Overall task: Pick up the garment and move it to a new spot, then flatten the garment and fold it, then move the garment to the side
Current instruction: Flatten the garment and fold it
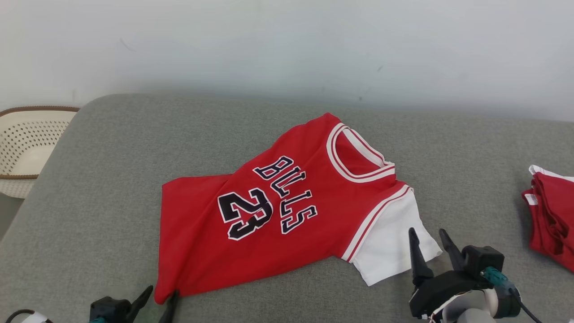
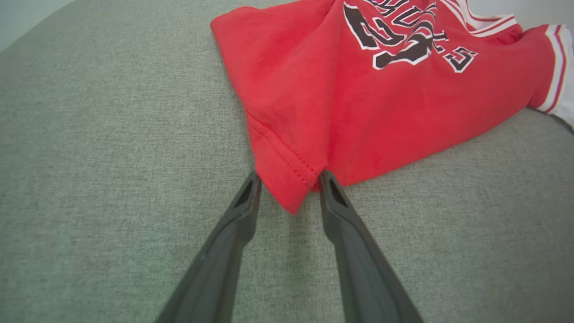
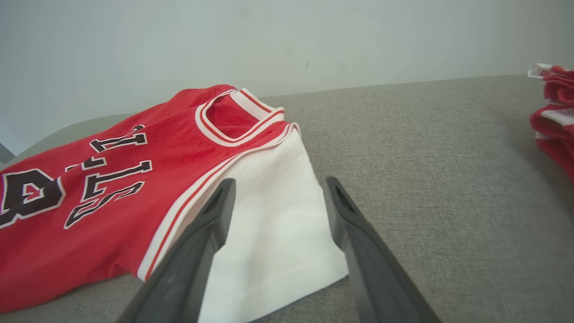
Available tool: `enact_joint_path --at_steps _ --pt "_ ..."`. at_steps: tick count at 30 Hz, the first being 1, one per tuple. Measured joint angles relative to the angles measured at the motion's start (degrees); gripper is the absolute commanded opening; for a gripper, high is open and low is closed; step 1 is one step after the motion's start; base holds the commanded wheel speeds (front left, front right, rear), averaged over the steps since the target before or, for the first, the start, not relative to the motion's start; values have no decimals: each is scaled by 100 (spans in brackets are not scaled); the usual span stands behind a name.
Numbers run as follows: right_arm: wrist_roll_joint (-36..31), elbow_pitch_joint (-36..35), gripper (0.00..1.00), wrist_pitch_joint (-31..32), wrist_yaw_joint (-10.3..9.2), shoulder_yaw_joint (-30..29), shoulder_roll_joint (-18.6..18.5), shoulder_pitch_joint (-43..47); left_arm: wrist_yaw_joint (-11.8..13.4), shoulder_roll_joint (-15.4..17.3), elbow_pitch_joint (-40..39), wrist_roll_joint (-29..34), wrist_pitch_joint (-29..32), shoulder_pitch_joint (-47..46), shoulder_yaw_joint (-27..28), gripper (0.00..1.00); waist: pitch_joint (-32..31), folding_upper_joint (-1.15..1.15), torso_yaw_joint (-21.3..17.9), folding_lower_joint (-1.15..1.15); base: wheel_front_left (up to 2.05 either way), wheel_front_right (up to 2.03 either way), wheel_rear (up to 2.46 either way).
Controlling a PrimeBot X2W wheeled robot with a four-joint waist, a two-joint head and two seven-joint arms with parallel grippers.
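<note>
Grey woven cushion [image 1: 112, 179] lies under everything. Nearest, at the lower left of the head view, the left gripper [image 1: 161, 294] sits low over it with its jaws apart. In its wrist view the two dark fingers [image 2: 215, 251] straddle the bottom hem corner of the jersey [image 2: 358, 112] — the cloth tip lies loose between them, one fingertip seeming to touch the fabric's edge, nothing pinched.

At the lower right the right gripper [image 1: 427, 233] is spread wide and holds nothing. Its tips stand at the near part of the white sleeve [image 3: 278, 233], which shows between them in its wrist view (whether they touch the cloth I cannot tell).

The jersey lies in the middle of the cushion, front up and turned sideways: hem toward the robot's left, collar [image 1: 358, 157] toward the far right. It is red, with black lettering outlined in white — "BULLS" over "23" — and white-and-red trim at the neck and armhole. The body lies mostly spread out, with a soft ridge along its far left part. The sleeve juts out at the near right.

Well apart from it, at the right edge, sits a rumpled pile [image 1: 549, 215] of red cloth with bits of white. Far left, off the cushion, stands a white perforated basket [image 1: 27, 143] with a brown rim. Behind all runs a pale wall [image 1: 287, 45].
</note>
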Motion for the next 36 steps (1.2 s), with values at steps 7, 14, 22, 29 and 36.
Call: enact_joint_path --at_steps 7,14,22,29,36 --pt "-63 90 100 1 0 -274 -298 -181 218 -221 -250 131 -48 -3 355 100 118 0 -44 1 0 0 0" --pt "5 378 100 1 0 -278 -601 -710 222 -485 -715 521 -49 73 666 100 373 0 182 1 0 0 0" --pt "378 1150 100 1 0 -15 -812 -1224 115 -794 -987 881 -49 88 933 100 663 1 548 2 0 0 0" --pt "803 1870 0 -8 0 247 -934 -1506 20 -928 -1220 1140 -49 94 1209 100 904 0 754 2 0 0 0" --pt "1104 1637 0 -2 1 368 -1033 -1412 -34 -1037 -1355 1269 -49 124 1478 100 967 1 563 2 0 0 0"
